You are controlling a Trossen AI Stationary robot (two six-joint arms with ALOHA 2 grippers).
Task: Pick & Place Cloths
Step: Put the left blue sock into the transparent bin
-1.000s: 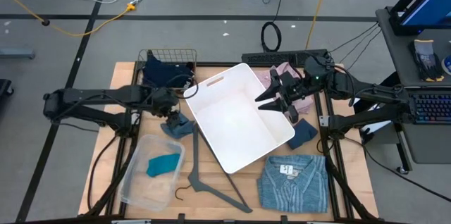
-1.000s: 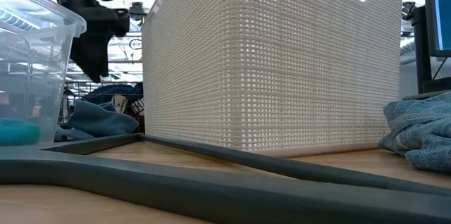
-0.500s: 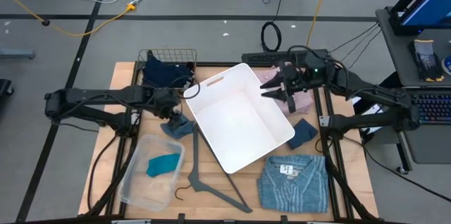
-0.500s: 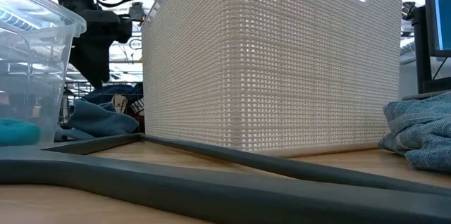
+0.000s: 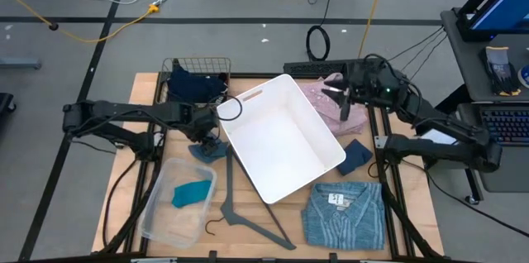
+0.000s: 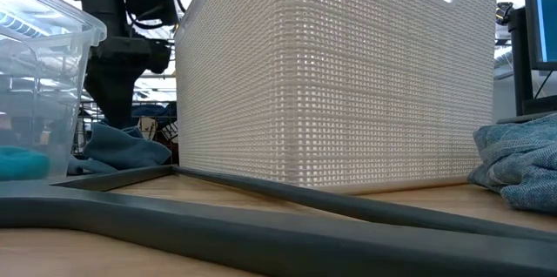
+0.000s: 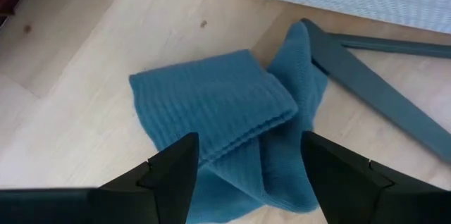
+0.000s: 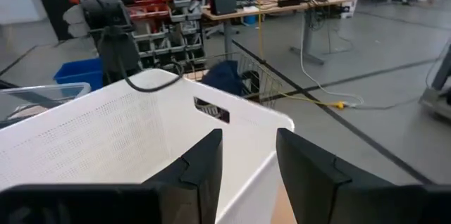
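light: bright, even | shadows: soft | blur: near low-view foreground

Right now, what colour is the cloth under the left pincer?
Blue, ribbed knit cloth; clearest in the left wrist view.

Right end effector [image 5: 341, 98] has swung away from the white basket [image 5: 285, 143]: a second ago it hung over the basket's right edge, above its inside; now it sits outside the basket's upper right corner, over the pink fleece [image 5: 324, 98]. More of the fleece is exposed on the basket side, and the basket's inside is uncovered. The right arm is now drawn back from the basket. Left end effector [image 5: 208, 133] is still near the basket's left wall, above the blue cloth [image 5: 209, 149] beside that wall. In the low view its dark arm [image 6: 117, 42] has shifted toward the basket and stands more upright.
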